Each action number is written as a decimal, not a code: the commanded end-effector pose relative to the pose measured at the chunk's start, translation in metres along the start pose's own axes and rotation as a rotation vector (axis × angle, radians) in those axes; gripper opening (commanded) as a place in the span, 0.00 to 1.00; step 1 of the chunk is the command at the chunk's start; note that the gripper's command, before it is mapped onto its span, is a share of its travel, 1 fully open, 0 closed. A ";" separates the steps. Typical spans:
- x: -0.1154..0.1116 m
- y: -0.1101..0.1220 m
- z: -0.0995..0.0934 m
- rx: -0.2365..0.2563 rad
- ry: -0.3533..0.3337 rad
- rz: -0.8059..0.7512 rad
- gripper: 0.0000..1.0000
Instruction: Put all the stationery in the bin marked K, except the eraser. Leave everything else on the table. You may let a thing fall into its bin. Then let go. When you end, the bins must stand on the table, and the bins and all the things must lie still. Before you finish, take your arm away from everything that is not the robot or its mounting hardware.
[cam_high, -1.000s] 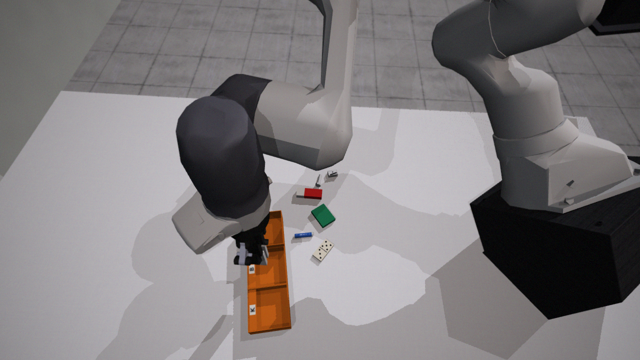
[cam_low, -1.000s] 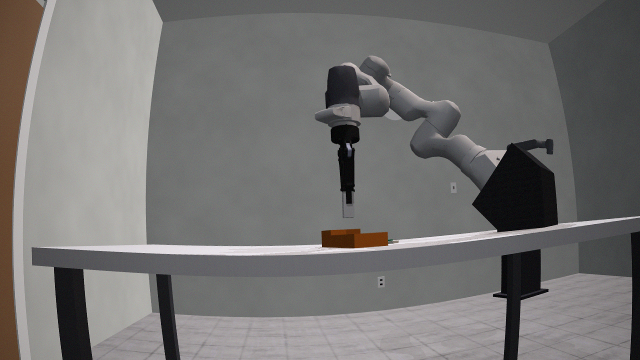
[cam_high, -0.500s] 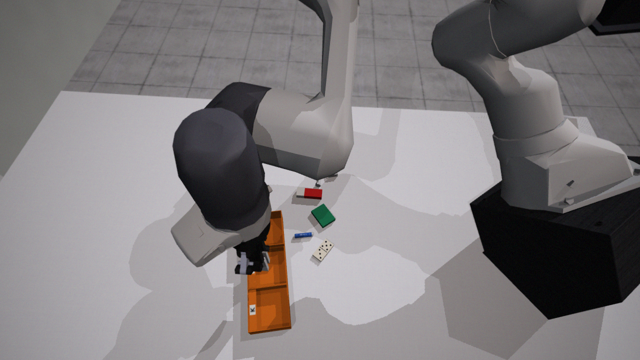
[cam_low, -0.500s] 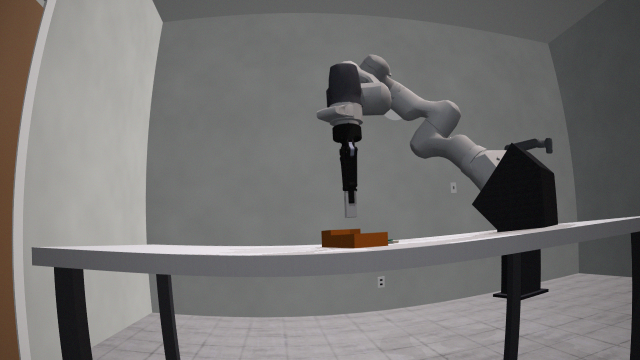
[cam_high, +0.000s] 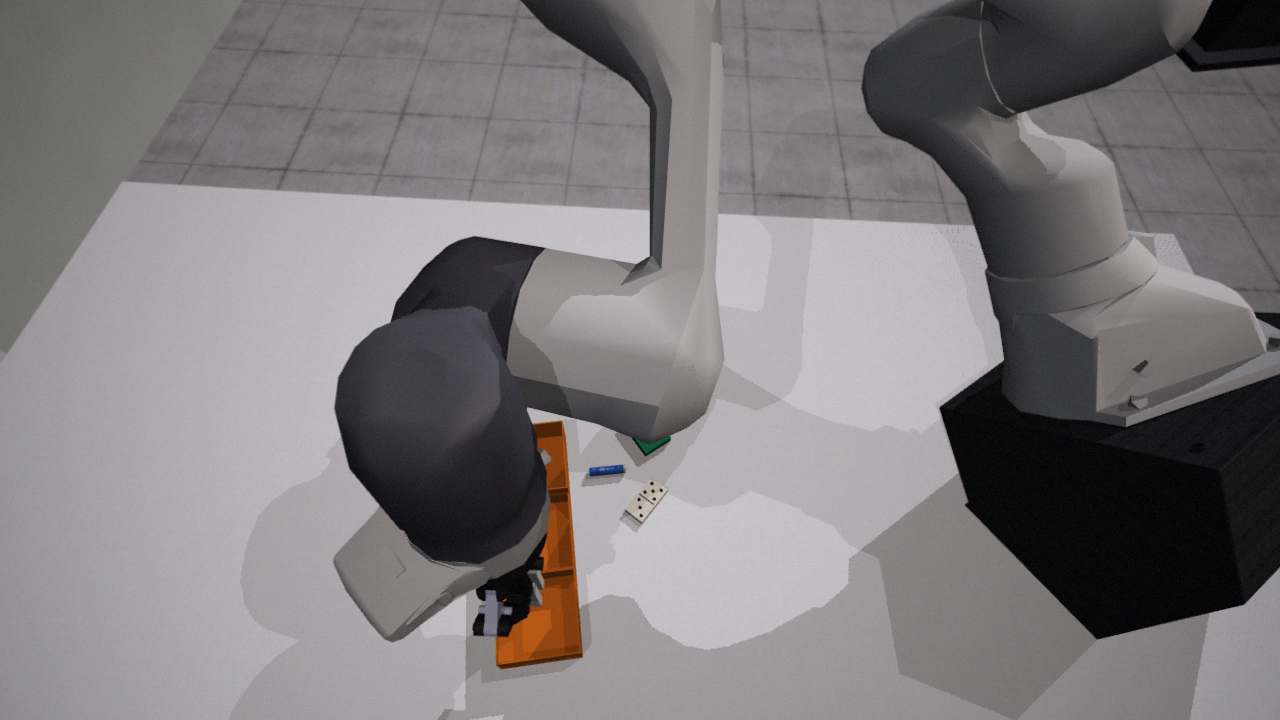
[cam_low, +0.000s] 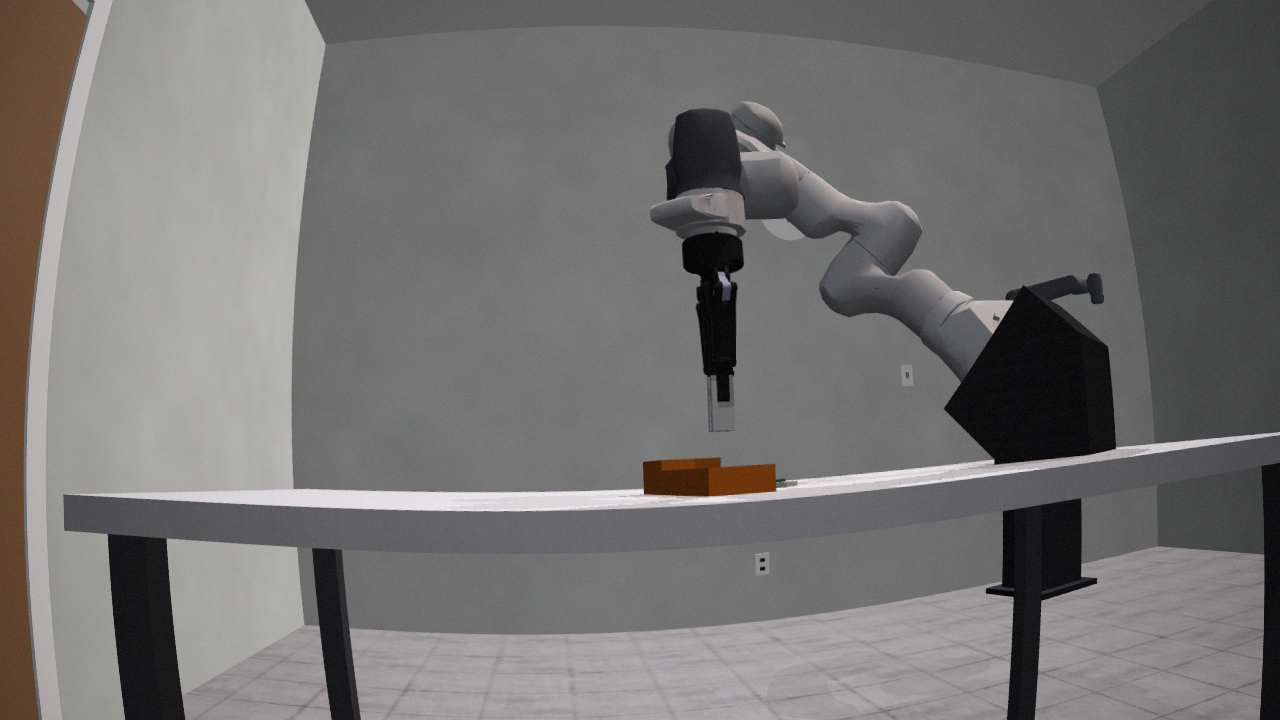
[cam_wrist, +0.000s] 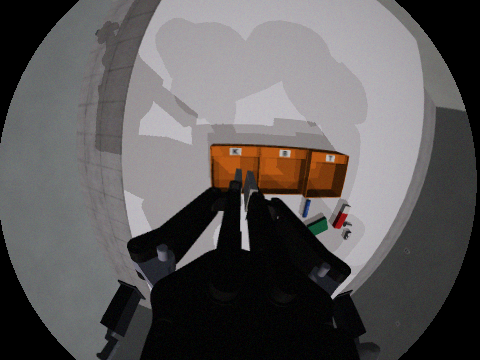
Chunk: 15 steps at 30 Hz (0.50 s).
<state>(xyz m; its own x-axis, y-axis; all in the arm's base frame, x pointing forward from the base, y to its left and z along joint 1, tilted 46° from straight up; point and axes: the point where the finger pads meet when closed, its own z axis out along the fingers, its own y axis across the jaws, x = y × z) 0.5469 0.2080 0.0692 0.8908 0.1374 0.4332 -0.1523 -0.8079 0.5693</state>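
A long orange bin with three compartments lies on the white table; its labels are too small to read or are hidden by my arm. My gripper hangs upright well above the bin's near end, over the left compartment in the wrist view. It is shut and I see nothing between the fingers. A blue battery, a green pad and a red-and-white eraser lie on the table beside the bin. The eraser is hidden under the arm in the top view.
A white domino lies on the table right of the bin, near the battery. The robot's black base stands at the table's right side. My arm's elbow hangs over the things beside the bin.
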 end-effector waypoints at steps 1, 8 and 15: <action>-0.002 -0.004 -0.001 -0.003 -0.004 0.025 0.05; -0.002 -0.004 0.015 -0.003 -0.004 0.025 0.05; -0.002 -0.004 0.029 -0.003 -0.004 0.025 0.05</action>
<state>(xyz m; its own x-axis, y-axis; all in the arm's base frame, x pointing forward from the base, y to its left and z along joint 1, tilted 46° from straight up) 0.5534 0.1970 0.0508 0.8927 0.1244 0.4331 -0.1652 -0.8038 0.5715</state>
